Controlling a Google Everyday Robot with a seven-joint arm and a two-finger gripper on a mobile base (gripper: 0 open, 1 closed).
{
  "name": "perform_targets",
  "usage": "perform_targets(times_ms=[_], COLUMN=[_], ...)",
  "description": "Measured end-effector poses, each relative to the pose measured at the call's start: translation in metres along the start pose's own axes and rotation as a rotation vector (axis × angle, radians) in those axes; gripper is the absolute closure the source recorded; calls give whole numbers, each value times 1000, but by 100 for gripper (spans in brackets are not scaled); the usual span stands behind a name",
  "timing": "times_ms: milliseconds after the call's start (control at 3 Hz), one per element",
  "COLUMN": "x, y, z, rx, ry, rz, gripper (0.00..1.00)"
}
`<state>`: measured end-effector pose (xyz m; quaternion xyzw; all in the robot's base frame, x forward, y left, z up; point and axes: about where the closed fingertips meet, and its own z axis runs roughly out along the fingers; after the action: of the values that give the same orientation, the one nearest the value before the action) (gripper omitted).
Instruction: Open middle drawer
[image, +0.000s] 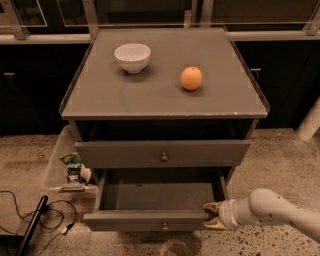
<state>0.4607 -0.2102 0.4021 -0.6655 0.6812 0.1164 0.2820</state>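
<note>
The middle drawer (150, 196) is pulled out of the grey cabinet, showing its shallow empty grey box. Its front panel (145, 220) with a small brass knob (164, 226) faces me low in the view. My gripper (212, 216) comes in from the lower right on a white arm (272, 210). It sits at the right end of that front panel, with one finger above and one below the panel's corner, open around it. Above it, another grey drawer (162, 152) with a brass knob (164, 157) sticks out slightly. The drawer below is hidden.
A white bowl (132, 56) and an orange (191, 78) sit on the cabinet top (165, 95). A clear bin (62, 165) with snack packets stands to the cabinet's left. Black cables (30, 220) lie on the speckled floor at lower left.
</note>
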Motion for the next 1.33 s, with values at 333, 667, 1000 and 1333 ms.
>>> perform_targets(times_ms=[333, 667, 1000, 1333], x=[-2, -2, -2, 3], y=[2, 2, 2, 16], z=[-2, -2, -2, 0], rx=[-4, -4, -4, -18], ry=[-1, -1, -1, -49], rz=[0, 0, 0, 15], gripper=[92, 69, 46, 49])
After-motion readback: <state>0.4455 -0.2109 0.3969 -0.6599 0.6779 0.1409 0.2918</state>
